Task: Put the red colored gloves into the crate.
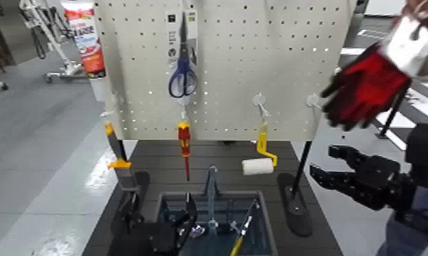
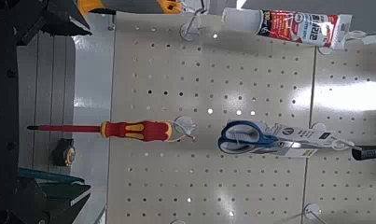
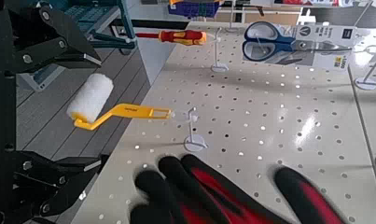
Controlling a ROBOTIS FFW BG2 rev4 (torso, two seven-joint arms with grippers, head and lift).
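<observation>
The red gloves (image 1: 367,85), with black fingers and a white card tag on top, hang in the air off the pegboard's right edge; something skin-coloured, perhaps a hand, shows at the tag. In the right wrist view their black fingers (image 3: 223,191) show large in front of the board. My right gripper (image 1: 353,167) is open and empty just below the gloves, not touching them; its open fingers also show in the right wrist view (image 3: 88,110). The dark grey-blue crate (image 1: 169,203) with its upright handle stands low in the middle. My left gripper (image 1: 159,228) is open and empty at the crate's left side.
On the pegboard (image 1: 285,61) hang blue scissors (image 1: 182,75), a red screwdriver (image 1: 184,143), a yellow-handled paint roller (image 1: 259,163), a sealant tube (image 1: 87,37) and a yellow-black tool (image 1: 118,163). The board's black feet (image 1: 295,201) flank the crate. A yellow-handled tool (image 1: 240,235) lies inside the crate.
</observation>
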